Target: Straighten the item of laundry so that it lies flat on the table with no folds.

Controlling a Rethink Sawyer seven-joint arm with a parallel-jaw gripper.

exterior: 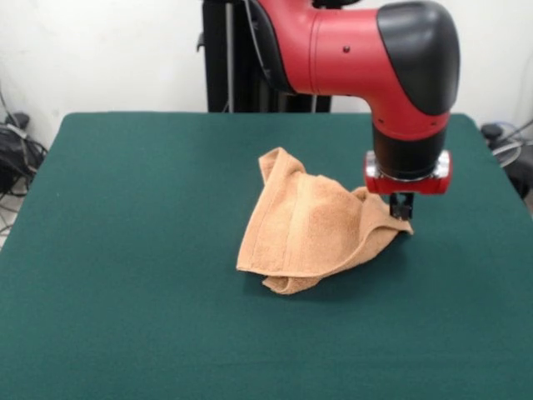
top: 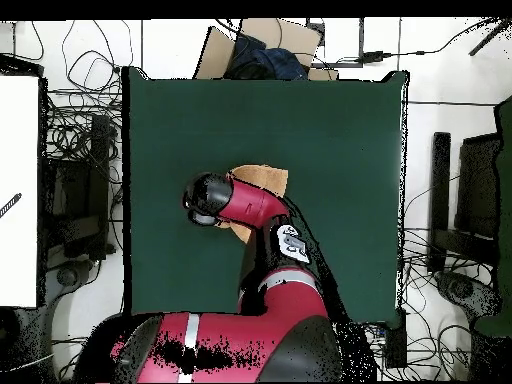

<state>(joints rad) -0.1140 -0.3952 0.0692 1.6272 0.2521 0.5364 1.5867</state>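
Note:
The peach-orange towel [exterior: 312,225] lies crumpled and folded over itself near the middle of the dark green table [exterior: 125,250]. One corner stands up at the back and a folded lobe lies at the front. My gripper [exterior: 401,210] hangs from the red and black arm at the towel's right corner. Its dark fingers are close together and pinch that corner just above the cloth. In the overhead view the arm's black head covers the gripper. Only part of the towel [top: 264,178] shows beside it on the table [top: 340,130].
The black pedestal [exterior: 229,58] stands behind the table's far edge. Cables lie off the table at the left [exterior: 12,150] and right [exterior: 504,137]. A cardboard box [top: 255,45] sits beyond the table's edge opposite the robot.

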